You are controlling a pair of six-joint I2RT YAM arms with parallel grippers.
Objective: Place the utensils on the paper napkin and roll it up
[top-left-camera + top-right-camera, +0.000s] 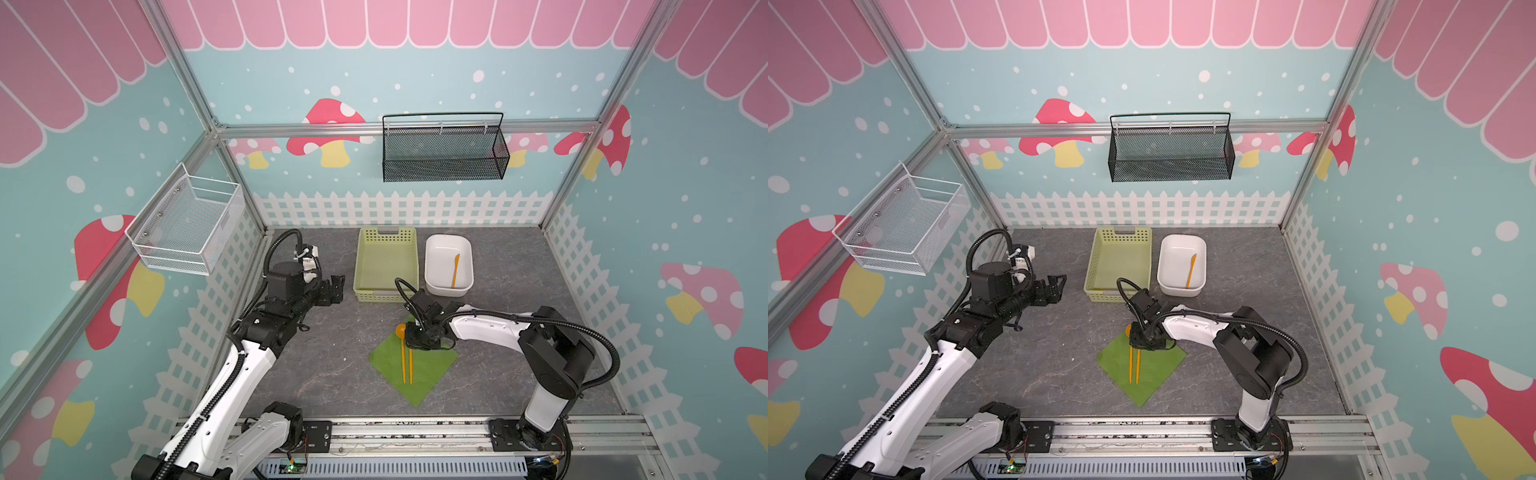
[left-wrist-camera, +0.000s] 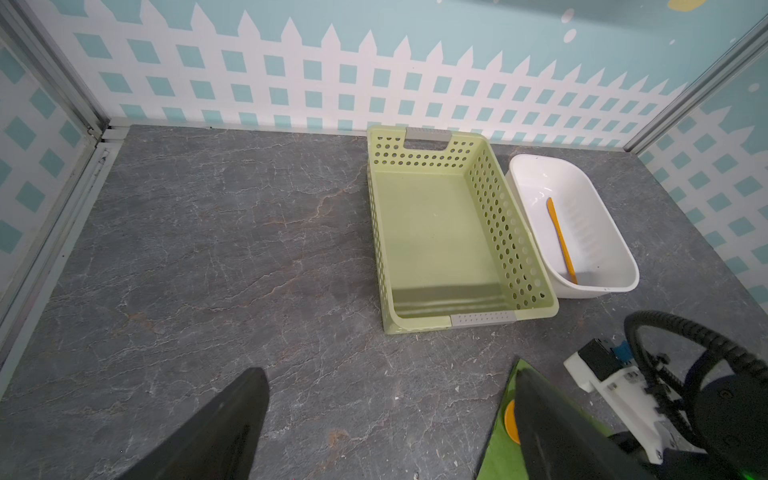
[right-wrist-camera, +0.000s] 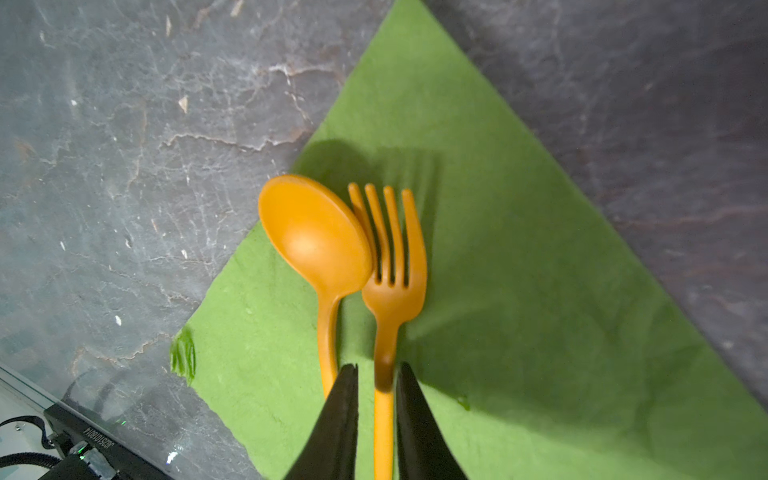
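Note:
The green paper napkin [image 1: 428,374] [image 1: 1154,378] [image 3: 519,311] lies as a diamond on the grey table. On it, side by side, lie the orange spoon [image 1: 402,353] [image 3: 316,237] and fork [image 1: 411,368] [image 3: 392,266]. My right gripper [image 1: 415,343] [image 1: 1139,343] [image 3: 376,374] hangs low over their upper ends. Its jaws straddle the fork handle, slightly apart, with a thin gap showing. The orange knife [image 1: 455,270] [image 2: 561,241] lies in the white dish [image 1: 428,257]. My left gripper [image 1: 338,286] [image 2: 390,382] is wide open and holds nothing, left of the basket.
A pale yellow-green perforated basket [image 1: 358,266] [image 2: 494,216] stands empty at the back, beside the white dish. On the walls hang a black mesh basket [image 1: 444,153] and a white wire basket [image 1: 187,220]. The rail [image 1: 415,432] runs along the front edge.

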